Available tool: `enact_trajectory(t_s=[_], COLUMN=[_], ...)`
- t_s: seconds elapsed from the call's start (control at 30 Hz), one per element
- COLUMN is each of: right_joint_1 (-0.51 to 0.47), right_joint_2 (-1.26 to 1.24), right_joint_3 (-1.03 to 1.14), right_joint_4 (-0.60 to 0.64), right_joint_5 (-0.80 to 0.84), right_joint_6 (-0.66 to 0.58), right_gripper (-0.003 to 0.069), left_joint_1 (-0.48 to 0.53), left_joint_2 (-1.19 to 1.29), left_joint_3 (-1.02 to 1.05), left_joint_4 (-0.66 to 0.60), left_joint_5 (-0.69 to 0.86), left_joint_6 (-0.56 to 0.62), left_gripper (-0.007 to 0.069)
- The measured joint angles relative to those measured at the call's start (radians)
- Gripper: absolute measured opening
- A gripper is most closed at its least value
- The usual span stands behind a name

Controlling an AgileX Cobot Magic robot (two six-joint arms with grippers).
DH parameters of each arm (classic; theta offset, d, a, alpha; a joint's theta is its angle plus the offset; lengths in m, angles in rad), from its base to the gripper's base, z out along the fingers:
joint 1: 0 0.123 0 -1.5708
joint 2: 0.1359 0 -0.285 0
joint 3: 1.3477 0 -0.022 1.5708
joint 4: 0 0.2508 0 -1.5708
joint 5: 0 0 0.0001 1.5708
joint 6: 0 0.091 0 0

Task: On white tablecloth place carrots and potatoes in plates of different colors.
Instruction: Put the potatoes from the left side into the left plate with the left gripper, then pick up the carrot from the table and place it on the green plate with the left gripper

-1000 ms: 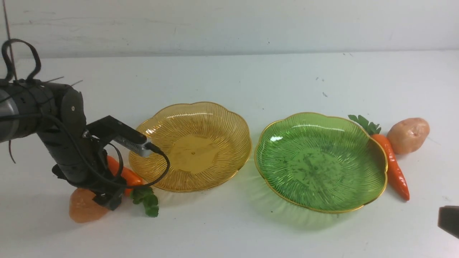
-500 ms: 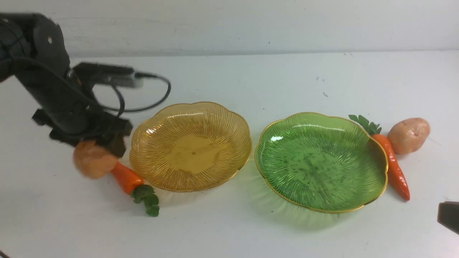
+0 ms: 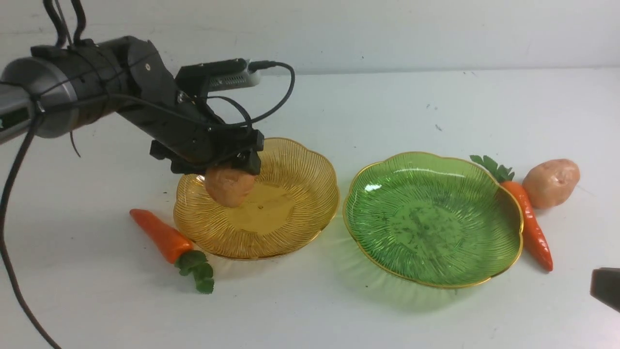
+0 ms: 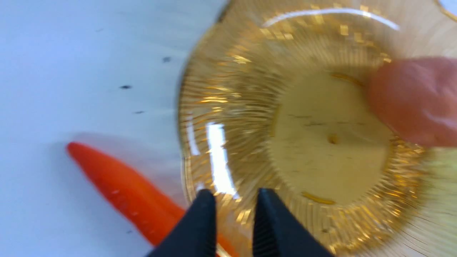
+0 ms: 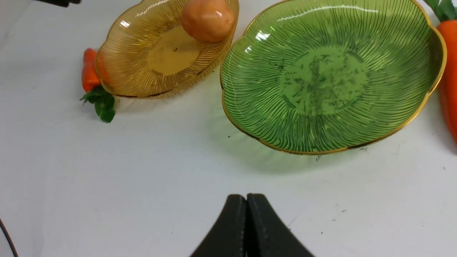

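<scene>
Front view: a tan-brown, dimpled left potato is seen directly under the left tool, over the left half of the amber plate. Whether it is touched by the plate cannot be told. The left arm is stretched in from the left, almost level, and the wrist is bent so that the tool is pointed down at the plate. The glossy orange left carrot is laid on the white-clothed worktop just beside that plate's front-left rim, with its long axis slanted, tip to the rear left and leaves to the front right. The green plate is set just right of the amber one. Along its right rim the right carrot is laid, leaves rearward, tip forward. The right potato is placed just beside its leafy end. Only a dark corner of the right tool is shown.

Left wrist view: the picture is blurred. The left tool's fingers are held a narrow gap apart, with nothing between them, over the amber plate's ribbed wall. The left potato is shown apart from them, off to one side.

Right wrist view: the right tool is closed, finger against finger, with nothing gripped, above the worktop near the green plate. The left potato is seen at the amber plate's far rim.
</scene>
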Motion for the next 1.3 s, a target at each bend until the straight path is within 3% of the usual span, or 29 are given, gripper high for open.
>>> enact_trajectory(t_s=[0.03,0.13,0.3,0.43,0.8,0.9,1.07,1.17,1.3], right_joint_1=[0.0,0.0,0.0,0.0,0.0,0.0,0.0,0.0,0.0], right_joint_2=[0.0,0.0,0.0,0.0,0.0,0.0,0.0,0.0,0.0], right_joint_3=[0.0,0.0,0.0,0.0,0.0,0.0,0.0,0.0,0.0], right_joint_4=[0.0,0.0,0.0,0.0,0.0,0.0,0.0,0.0,-0.003], right_joint_5=[0.0,0.007,0.008,0.008,0.016,0.018,0.021,0.021,0.03], right_joint_6=[-0.001,-0.003,-0.003,-0.003,-0.003,-0.003,-0.003,-0.003,-0.003], right_gripper=[-0.0015,-0.0015,-0.0015,-0.0015,-0.0015,-0.0015,-0.0015,-0.0015,-0.0015], left_joint_1=[0.027,0.094,0.117,0.116,0.116,0.116,0.116,0.116,0.116], left_joint_2=[0.003,0.026,0.106,0.162,0.236,0.263,0.277,0.277,0.265], left_joint_3=[-0.001,-0.001,-0.001,-0.001,-0.001,-0.002,-0.002,-0.005,-0.056], left_joint_4=[0.003,0.003,0.001,-0.029,-0.031,-0.029,0.016,0.067,0.132], left_joint_5=[0.014,0.044,0.049,0.026,0.001,0.004,0.034,0.077,0.194], left_joint_6=[-0.023,-0.076,-0.058,0.001,0.0,-0.002,-0.006,-0.009,-0.009], left_gripper=[0.0081,0.0014,0.0021,0.0125,0.0439,0.047,0.0396,0.0235,0.0181])
